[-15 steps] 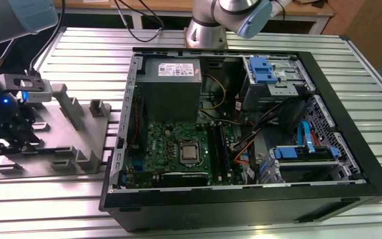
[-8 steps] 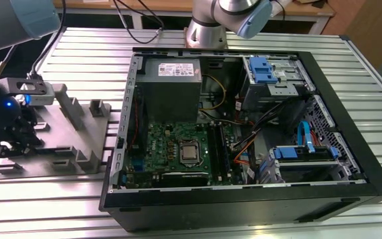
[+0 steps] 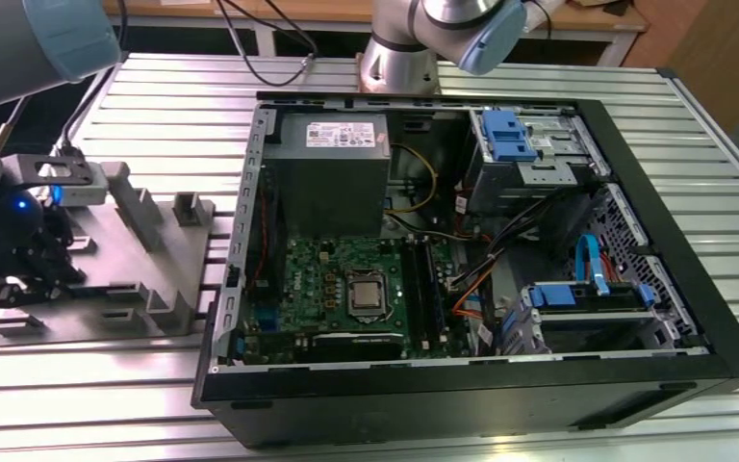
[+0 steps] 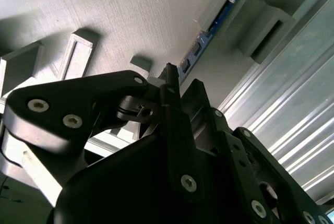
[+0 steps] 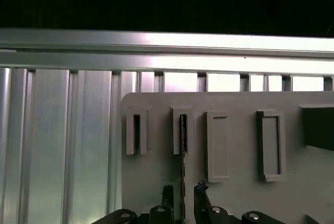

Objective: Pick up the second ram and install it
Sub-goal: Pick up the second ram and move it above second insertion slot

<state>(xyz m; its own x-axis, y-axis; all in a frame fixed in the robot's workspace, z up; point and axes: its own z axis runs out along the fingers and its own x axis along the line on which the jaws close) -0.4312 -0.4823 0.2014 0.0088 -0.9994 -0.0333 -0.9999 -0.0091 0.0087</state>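
Nothing can be read; the white label (image 3: 344, 135) on the grey power supply (image 3: 328, 183) bears print too small to decipher.

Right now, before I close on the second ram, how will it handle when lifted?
Probably stiff: the second ram stands straight on edge in a slot of the fixture tray. Likely light, being thin. It could bind or tilt if pulled off-square, since the slot hugs it at its end, while the open gripper straddles its bare stretch.
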